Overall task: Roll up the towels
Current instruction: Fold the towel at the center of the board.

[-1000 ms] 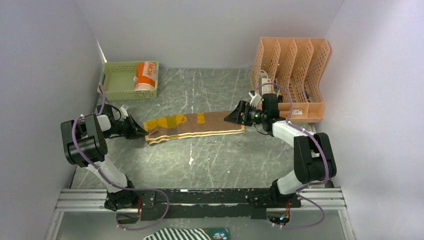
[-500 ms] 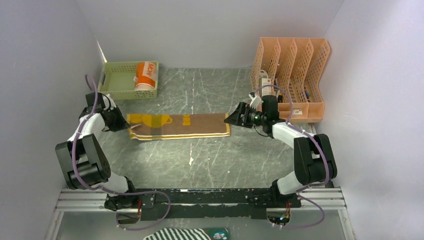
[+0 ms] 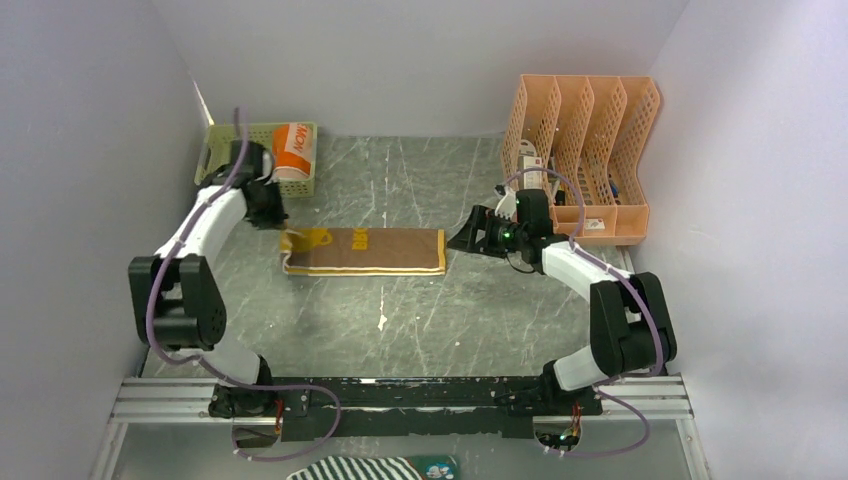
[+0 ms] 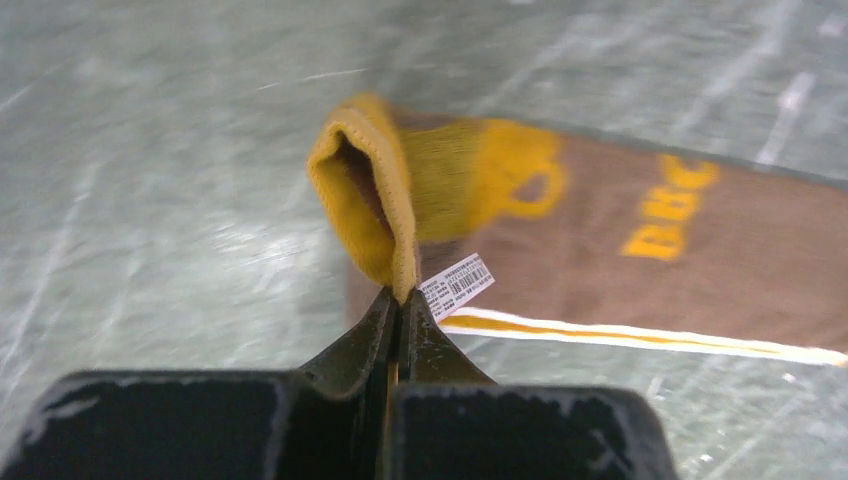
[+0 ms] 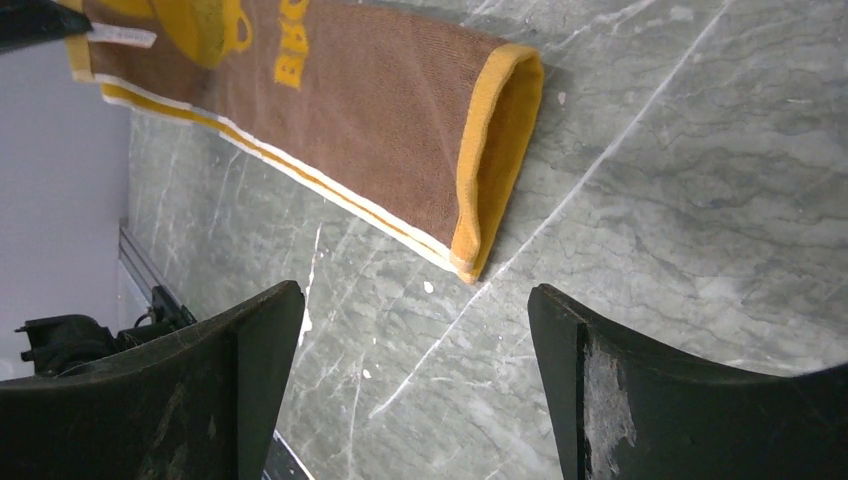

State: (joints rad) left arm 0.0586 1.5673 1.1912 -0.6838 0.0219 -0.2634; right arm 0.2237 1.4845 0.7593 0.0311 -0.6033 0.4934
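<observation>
A brown towel with yellow print (image 3: 375,252) lies as a long strip across the table's middle. My left gripper (image 3: 277,218) is shut on its yellow left end, which is lifted and curls over the strip (image 4: 370,190); a white label (image 4: 456,285) hangs beside the closed left gripper (image 4: 402,298). My right gripper (image 3: 462,238) stands open just off the towel's right end (image 5: 495,150); nothing but bare table shows between the right gripper's (image 5: 415,330) fingers. The orange towel (image 3: 292,150) sits rolled in the green basket (image 3: 305,185).
A peach file rack (image 3: 585,150) stands at the back right, behind the right arm. A black-and-white striped cloth (image 3: 370,468) lies below the arm bases. White walls close in the left, back and right sides.
My left gripper has risen and moved a little toward the back, dragging the towel left and lifting its end over the strip. The right gripper has hardly moved.
</observation>
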